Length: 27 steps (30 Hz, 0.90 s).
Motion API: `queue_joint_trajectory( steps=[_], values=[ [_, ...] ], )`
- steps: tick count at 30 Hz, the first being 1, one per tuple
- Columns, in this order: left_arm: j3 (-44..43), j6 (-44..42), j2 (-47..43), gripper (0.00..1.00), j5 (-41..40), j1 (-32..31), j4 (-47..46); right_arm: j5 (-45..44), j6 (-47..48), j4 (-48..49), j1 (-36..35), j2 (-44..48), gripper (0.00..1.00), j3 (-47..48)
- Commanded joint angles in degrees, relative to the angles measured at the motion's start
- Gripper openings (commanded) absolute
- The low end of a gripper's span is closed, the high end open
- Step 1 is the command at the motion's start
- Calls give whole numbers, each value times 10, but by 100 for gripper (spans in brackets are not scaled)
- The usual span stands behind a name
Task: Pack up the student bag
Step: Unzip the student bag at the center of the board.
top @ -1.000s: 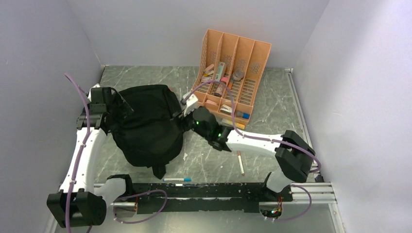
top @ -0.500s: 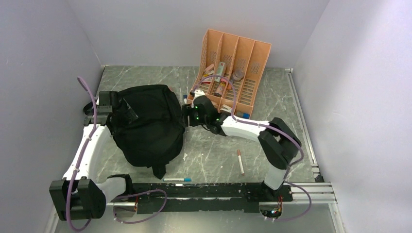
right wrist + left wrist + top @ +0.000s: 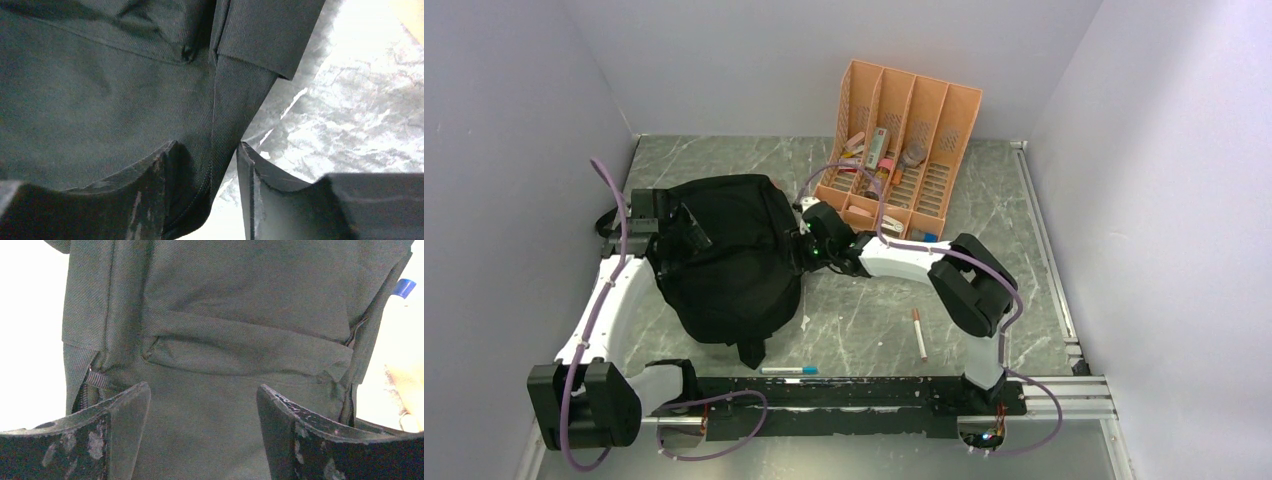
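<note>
My right gripper [image 3: 207,150] has come down onto the right edge of the student bag [image 3: 724,265], which lies left of centre, jaws narrowing astride a seam but not yet pinching; my left gripper [image 3: 202,390] gapes at its left side, so I expect an opening pull.

The student bag [image 3: 724,260] lies between the left arm [image 3: 602,305] and right arm [image 3: 904,262].

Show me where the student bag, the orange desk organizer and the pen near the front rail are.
student bag [image 3: 724,265]: top external view, middle of its black fabric.
orange desk organizer [image 3: 965,125]: top external view, its right outer wall.
pen [image 3: 789,370]: top external view, middle of its barrel.
</note>
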State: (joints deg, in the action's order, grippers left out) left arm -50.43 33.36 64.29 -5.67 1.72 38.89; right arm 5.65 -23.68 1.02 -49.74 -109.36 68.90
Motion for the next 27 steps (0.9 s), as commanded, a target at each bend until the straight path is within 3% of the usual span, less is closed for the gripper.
queue_joint_trajectory(
  steps=[1,7,16,20,27],
  values=[
    [-7,-2,-6,81,15,-3,-22,-27,26,-47,-10,-5,48,-5],
    [-19,-8,-8,76,60,-14,-85,-32,46,-48,-12,8,47,-46],
    [-155,-49,159,67,-28,-196,-86,-32,40,-13,-12,-1,38,-69],
    [-220,-68,244,60,-72,-215,-46,-29,35,8,-10,10,35,-78],
    [-236,-65,274,56,-87,-218,-28,-11,25,21,-10,12,34,-83]
  ],
)
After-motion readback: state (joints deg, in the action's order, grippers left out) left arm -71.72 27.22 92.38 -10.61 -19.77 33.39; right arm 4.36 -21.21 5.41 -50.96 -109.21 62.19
